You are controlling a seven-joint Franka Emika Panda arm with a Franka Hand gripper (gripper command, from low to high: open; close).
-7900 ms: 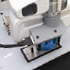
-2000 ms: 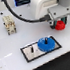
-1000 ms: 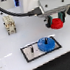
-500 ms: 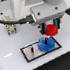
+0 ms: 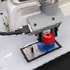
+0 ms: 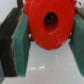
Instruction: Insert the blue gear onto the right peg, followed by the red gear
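- Red gear (image 5: pixel 47 40): bright red, round, toothed around the rim, with a dark central hole plain in the wrist view (image 6: pixel 49 23).
- Clamped at its rim between the two dark finger pads (image 6: pixel 22 42) of the gripper (image 5: pixel 47 37); jaws closed onto the disc from both sides, pads touching its edge.
- Held low over the grey plate (image 5: pixel 31 52) with its black rim, directly above the blue gear (image 5: pixel 45 47).
- Blue gear: bright blue, flat, only partly visible beneath the red one; lying on the plate, toward the exterior view's right end of it.
- Whether red touches blue or hangs just clear: cannot tell from the blurred exterior view.
- Right peg: hidden under the gears and gripper in both views; not pointed at.
- Exterior view alone gives the setting: white table (image 5: pixel 13 67), plate, blue disc, the white arm body above and a black cable trailing toward the exterior view's left.
- Wrist view alone gives the grip: red disc filling the frame between the pads, hole facing the camera, pale surface behind; a bit of the blue gear shows through the hole, plate not made out there.
- Orientation: red gear held flat, face parallel to the table, hole axis vertical and running along the gripper's own axis.
- No long axis on a round disc; the plate's long side runs across the exterior view, slightly slanted.
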